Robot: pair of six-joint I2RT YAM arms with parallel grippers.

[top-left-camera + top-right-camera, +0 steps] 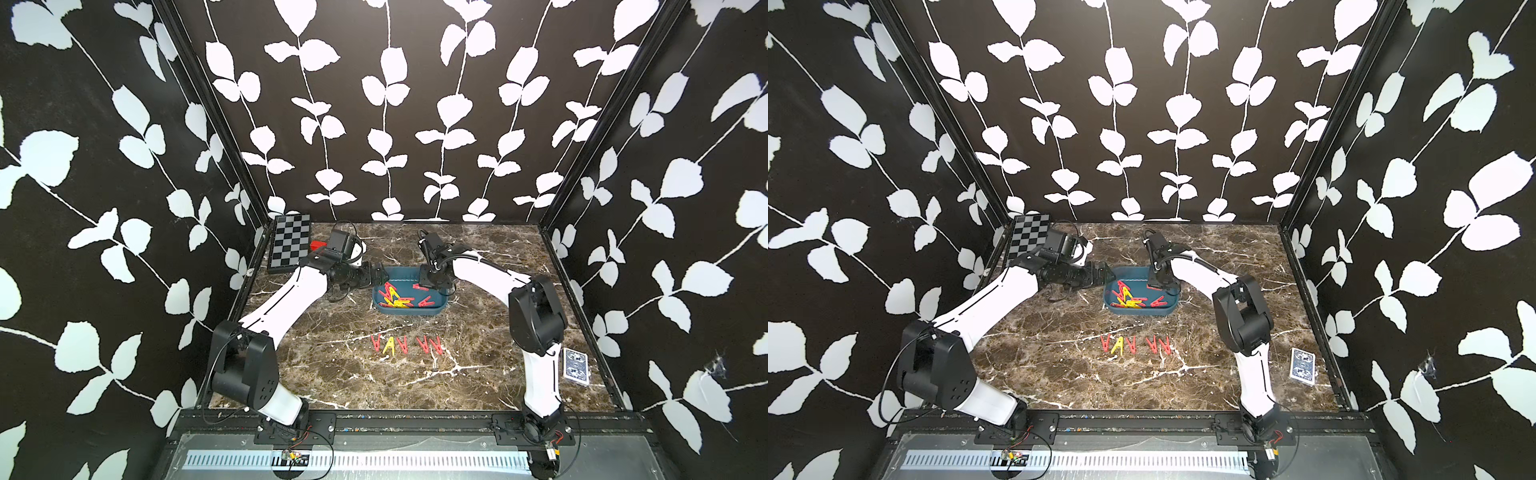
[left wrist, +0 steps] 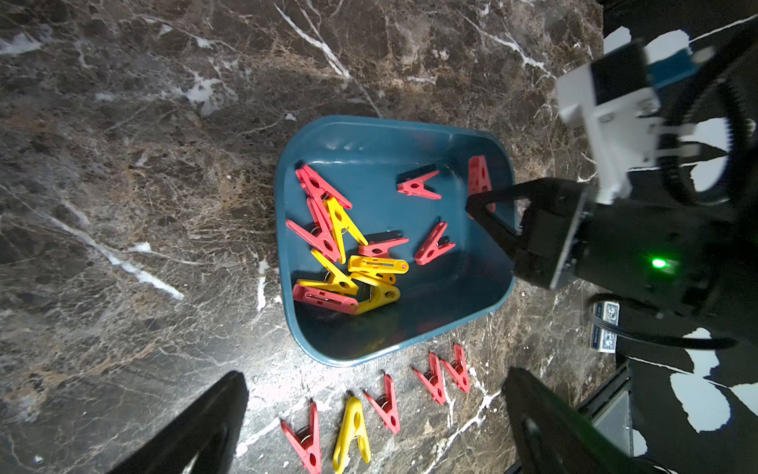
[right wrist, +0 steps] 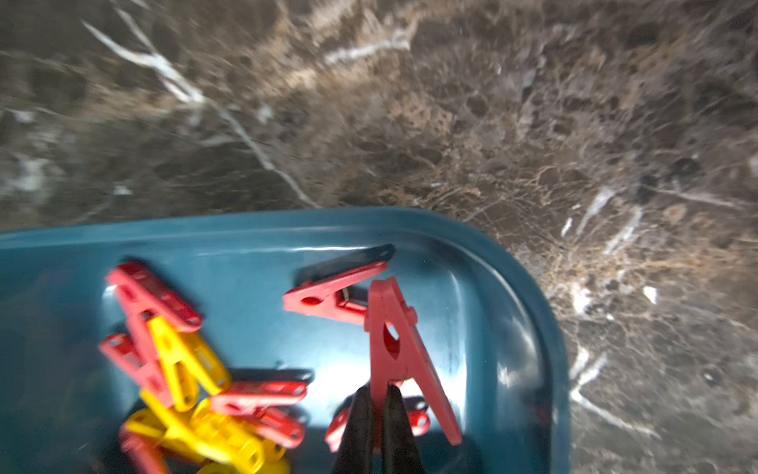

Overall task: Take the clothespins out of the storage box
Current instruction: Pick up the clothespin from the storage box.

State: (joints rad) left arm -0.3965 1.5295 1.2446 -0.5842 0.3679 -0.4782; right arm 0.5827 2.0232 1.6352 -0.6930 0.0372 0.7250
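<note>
The teal storage box (image 1: 437, 309) (image 2: 369, 143) sits mid-table, with several red and yellow clothespins (image 2: 340, 246) heaped at one end. My right gripper (image 3: 379, 396) reaches into the box, shut on one leg of a red clothespin (image 3: 393, 344) that stands upright near the box wall (image 3: 512, 328). In the left wrist view the right gripper (image 2: 478, 205) shows with that clothespin (image 2: 479, 176). My left gripper (image 2: 376, 373) hovers open beside the box's left end, holding nothing. Several clothespins (image 1: 405, 345) lie in a row on the marble in front of the box.
A black-and-grey checkerboard (image 1: 289, 243) lies at the back left corner, with a small red block (image 1: 318, 245) beside it behind my left wrist. A blue card deck (image 1: 576, 366) lies near the right edge, by my right arm.
</note>
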